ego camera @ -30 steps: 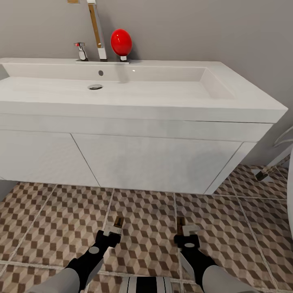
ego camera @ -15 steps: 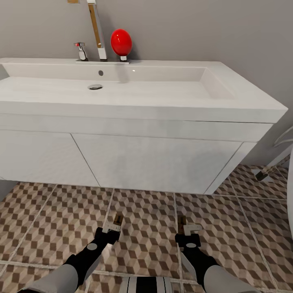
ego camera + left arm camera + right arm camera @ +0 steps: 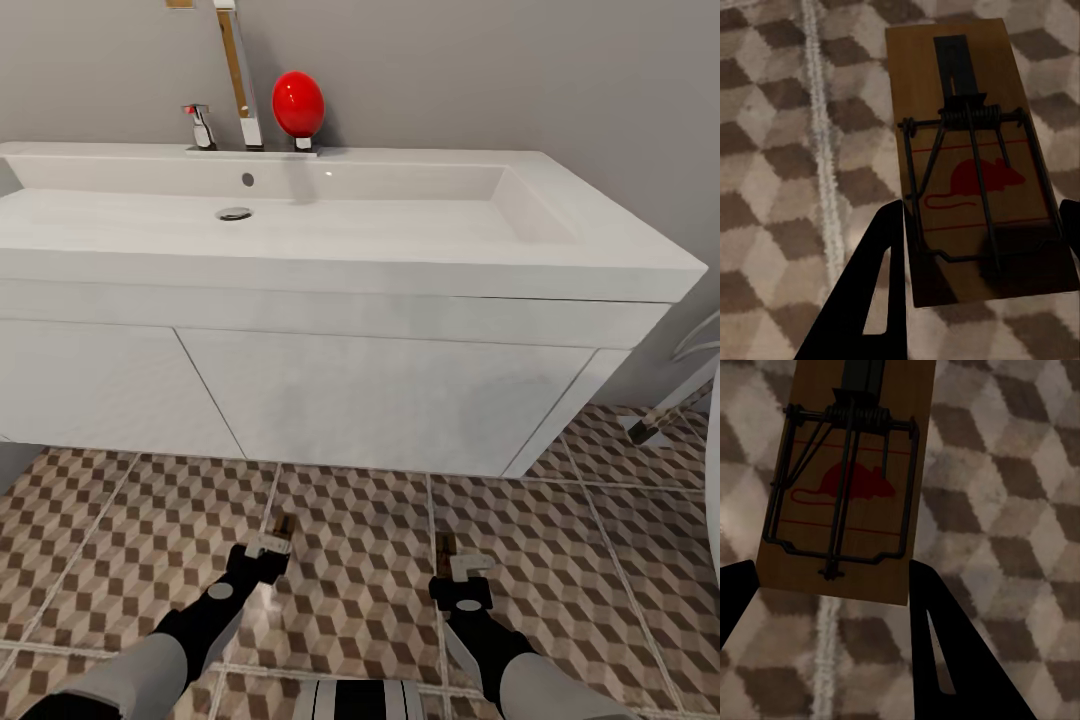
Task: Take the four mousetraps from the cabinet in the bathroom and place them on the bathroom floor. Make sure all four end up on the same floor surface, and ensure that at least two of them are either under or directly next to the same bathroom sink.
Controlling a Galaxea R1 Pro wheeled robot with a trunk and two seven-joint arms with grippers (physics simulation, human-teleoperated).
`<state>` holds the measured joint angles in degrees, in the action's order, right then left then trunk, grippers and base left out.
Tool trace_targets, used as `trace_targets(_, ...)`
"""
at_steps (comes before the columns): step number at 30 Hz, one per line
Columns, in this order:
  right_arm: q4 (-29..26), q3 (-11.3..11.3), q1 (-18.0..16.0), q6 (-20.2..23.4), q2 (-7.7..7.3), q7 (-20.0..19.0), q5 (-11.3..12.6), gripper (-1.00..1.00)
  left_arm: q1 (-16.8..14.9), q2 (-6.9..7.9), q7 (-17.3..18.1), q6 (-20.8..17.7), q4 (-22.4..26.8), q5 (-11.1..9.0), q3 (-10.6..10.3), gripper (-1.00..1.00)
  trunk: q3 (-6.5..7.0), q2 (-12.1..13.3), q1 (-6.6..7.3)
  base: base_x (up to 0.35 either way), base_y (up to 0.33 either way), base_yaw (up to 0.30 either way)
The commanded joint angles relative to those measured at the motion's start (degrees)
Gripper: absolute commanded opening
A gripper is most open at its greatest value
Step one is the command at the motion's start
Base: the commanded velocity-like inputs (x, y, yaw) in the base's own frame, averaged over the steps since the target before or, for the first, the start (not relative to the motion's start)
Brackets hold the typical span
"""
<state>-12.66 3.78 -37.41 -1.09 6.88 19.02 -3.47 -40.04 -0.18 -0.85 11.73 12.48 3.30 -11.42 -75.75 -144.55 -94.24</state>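
We face the bathroom sink (image 3: 300, 215), a wide white basin that holds nothing but its drain, set on a white two-door vanity (image 3: 380, 400) against the grey wall; a tall chrome tap (image 3: 238, 75) and a red egg-shaped object (image 3: 298, 103) stand on its back ledge. Below the vanity spreads the bathroom floor (image 3: 360, 560) with its cube-patterned tiles. Our two arms reach out low over those tiles in front of the vanity. Our left tool (image 3: 270, 547) is closed narrowly on a mousetrap (image 3: 975, 161), whose near end sits between the dark fingers (image 3: 881, 292) while the rest juts forward toward the vanity, just beside a pale grout line. Our right tool (image 3: 455, 568) grips a second mousetrap (image 3: 847, 480) the same way, its near edge pinched between the fingers (image 3: 941, 652) and its spring end pointing toward the vanity. Whether either trap touches the tiles we cannot tell.
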Motion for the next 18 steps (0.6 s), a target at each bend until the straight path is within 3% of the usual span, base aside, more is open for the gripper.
trace_targets(1,0.1,0.4,0.0,0.0,-0.01,0.3,0.0,-1.00,-0.1,0.02,-0.3,0.2,-0.1,0.4,0.0,-1.00,-0.04,0.0,0.01,0.000,0.000,0.000)
trace_targets(14,0.1,0.4,0.0,0.2,-0.52,-0.3,0.0,-1.00,-0.5,0.73,-0.1,3.0,-3.6,-1.1,0.2,-1.00,-0.04,0.0,0.01,0.000,0.000,0.000)
trace_targets(18,0.1,0.4,0.0,0.2,-2.48,-2.8,-0.1,-1.00,-0.5,0.91,0.0,3.3,-4.3,-2.4,0.3,-1.00,-0.04,0.0,0.01,0.000,0.000,0.000)
